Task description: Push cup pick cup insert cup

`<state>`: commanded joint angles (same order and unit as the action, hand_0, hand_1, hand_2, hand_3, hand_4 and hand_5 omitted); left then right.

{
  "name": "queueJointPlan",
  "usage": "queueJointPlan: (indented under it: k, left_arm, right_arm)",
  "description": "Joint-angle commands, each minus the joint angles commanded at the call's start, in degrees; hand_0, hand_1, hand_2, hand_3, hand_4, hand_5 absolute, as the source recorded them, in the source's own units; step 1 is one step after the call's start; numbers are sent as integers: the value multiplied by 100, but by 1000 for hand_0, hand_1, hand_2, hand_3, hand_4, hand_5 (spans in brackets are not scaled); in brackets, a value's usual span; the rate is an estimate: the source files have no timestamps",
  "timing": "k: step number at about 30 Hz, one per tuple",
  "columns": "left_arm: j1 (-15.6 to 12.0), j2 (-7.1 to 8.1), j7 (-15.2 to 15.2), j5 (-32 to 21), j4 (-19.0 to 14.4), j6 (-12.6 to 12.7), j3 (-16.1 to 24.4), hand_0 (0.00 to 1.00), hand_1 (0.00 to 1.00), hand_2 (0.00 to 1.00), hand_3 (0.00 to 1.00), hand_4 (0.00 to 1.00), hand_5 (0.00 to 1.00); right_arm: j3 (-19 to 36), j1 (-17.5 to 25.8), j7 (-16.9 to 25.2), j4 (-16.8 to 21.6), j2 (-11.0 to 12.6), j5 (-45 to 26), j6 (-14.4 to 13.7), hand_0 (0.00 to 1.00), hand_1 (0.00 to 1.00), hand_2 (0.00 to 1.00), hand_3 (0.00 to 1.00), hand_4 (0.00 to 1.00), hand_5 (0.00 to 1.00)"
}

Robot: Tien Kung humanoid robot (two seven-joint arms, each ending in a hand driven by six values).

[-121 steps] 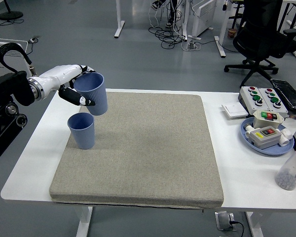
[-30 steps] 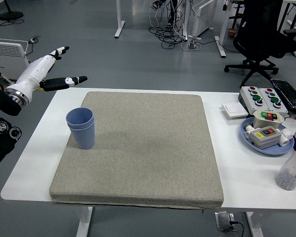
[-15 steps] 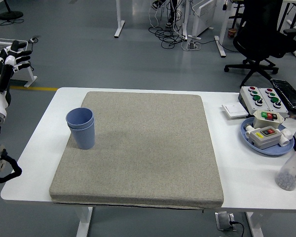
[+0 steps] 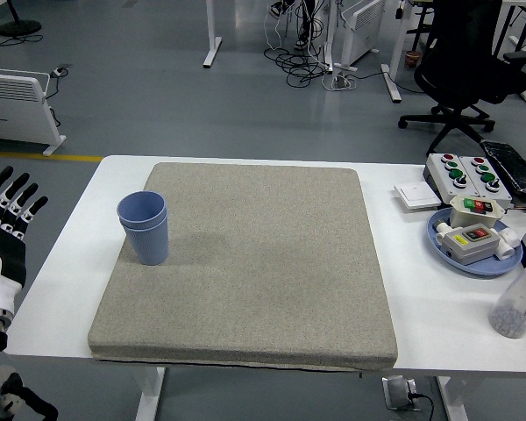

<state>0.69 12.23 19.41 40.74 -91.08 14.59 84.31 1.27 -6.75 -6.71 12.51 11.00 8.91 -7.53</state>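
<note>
Head view shows the two nested blue cups (image 4: pixel 144 226) upright at the left of the grey mat (image 4: pixel 245 263), while our left hand (image 4: pixel 7 219), fingers spread and empty, is at the left edge; we judge them light, thin plastic, best held around the ribbed wall.

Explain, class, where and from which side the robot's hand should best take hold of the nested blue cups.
Probably around the ribbed side wall, just under the rims, approaching from the left. The nested blue cups stand upright near the grey mat's left edge, nearest the left hand, which is open beside the table; the left side looks unobstructed.
</note>
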Motion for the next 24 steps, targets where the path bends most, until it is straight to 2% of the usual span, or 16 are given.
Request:
queueJointPlan:
  k: [4,6,16,20,24]
  left_arm:
    - [-232,-129,115,-406,120,11,-147,725,804,793,803,657,998]
    - [-286,-150,84,-371,152,-7,-220,725,804,793,803,657,998]
    - [-251,-181,-703,-25,422,-75,-241,726,801,796,800,664,998]
    - [-207,-195,-809,10,482,-129,-273,734,805,803,801,663,998]
    - [-173,-210,-822,19,508,-341,-319,734,805,803,801,663,998]
  right_arm:
    - [12,-41,0,1,2,27,-5,738,678,724,610,204,399]
    - [12,-66,4,1,5,24,-8,738,678,724,610,204,399]
    - [28,-132,6,-1,19,51,7,738,678,724,610,204,399]
    - [19,-151,17,0,27,47,9,738,678,724,610,203,399]
    - [45,-189,23,-2,31,82,0,738,678,724,610,203,399]
